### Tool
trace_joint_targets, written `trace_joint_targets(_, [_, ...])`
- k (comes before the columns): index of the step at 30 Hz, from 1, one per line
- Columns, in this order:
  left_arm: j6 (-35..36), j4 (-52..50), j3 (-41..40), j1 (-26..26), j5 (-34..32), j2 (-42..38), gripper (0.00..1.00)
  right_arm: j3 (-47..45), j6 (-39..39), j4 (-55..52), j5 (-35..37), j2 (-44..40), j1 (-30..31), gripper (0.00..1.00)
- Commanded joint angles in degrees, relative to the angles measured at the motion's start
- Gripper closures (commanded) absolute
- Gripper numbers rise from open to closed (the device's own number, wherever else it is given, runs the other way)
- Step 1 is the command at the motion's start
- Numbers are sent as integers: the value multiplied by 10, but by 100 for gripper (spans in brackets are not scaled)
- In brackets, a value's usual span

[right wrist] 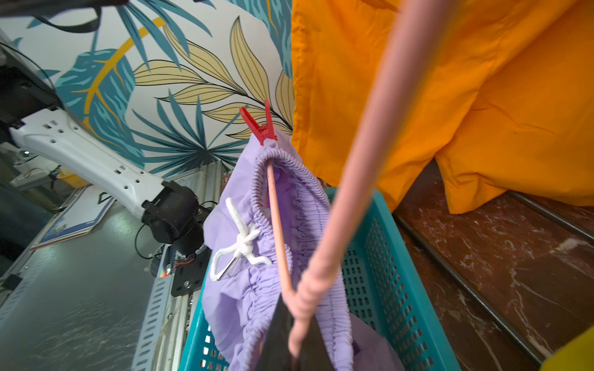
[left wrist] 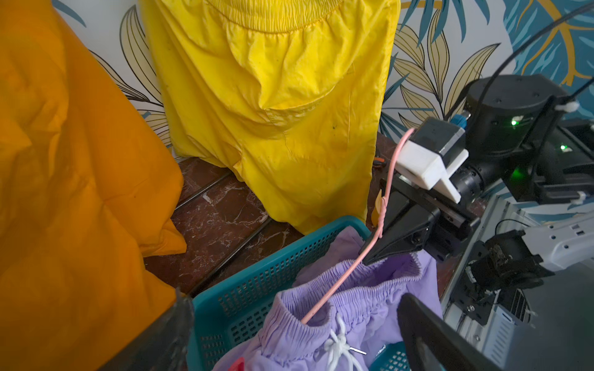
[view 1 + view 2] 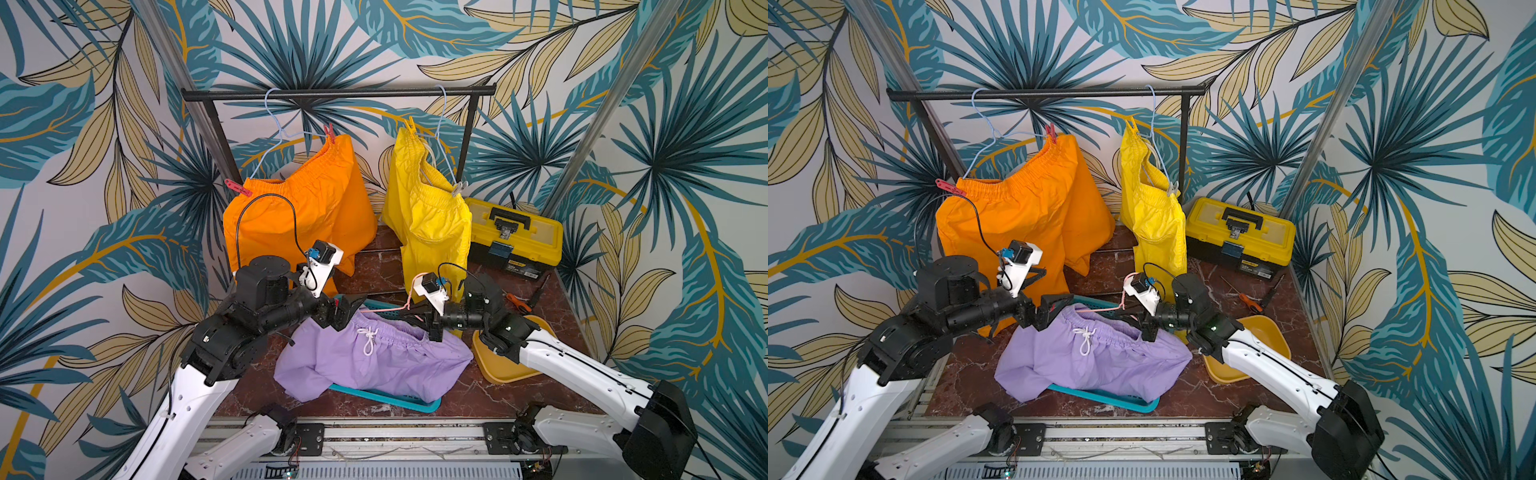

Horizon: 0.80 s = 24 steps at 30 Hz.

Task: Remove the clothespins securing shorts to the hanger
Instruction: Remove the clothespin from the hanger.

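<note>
At the left end of the lilac shorts' (image 3: 374, 357) waistband, a red clothespin (image 1: 260, 128) pinned the fabric to the pink hanger (image 2: 347, 266). Your left gripper (image 3: 351, 309) stood spread wide around that end, with the pin between its fingers. Your right gripper (image 2: 379, 247) was pressed together on the hanger's twisted neck, holding the shorts over the teal basket (image 3: 399, 401) at the near side.
</note>
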Motion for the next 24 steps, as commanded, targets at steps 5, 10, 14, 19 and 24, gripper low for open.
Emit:
trace_joint_targets(5, [82,-97,-35,3,2,-25,1,11,-17,-34,-102,-22,-3,100])
trace_joint_targets(10, [86,-97,-39,3,66,-31,8,-3,-33,-52,-146,-44,-28,100])
trace_joint_targets(14, [95,-96,-51,2,99,-49,10,-5,-8,-23,-227,-27,-69,100])
trace_joint_targets(19, [102,-97,-55,2,111,-65,16,4,-4,-12,-254,-4,-81,100])
trace_joint_targets(24, [108,-96,-61,2,119,-72,26,4,14,18,-271,18,-85,100])
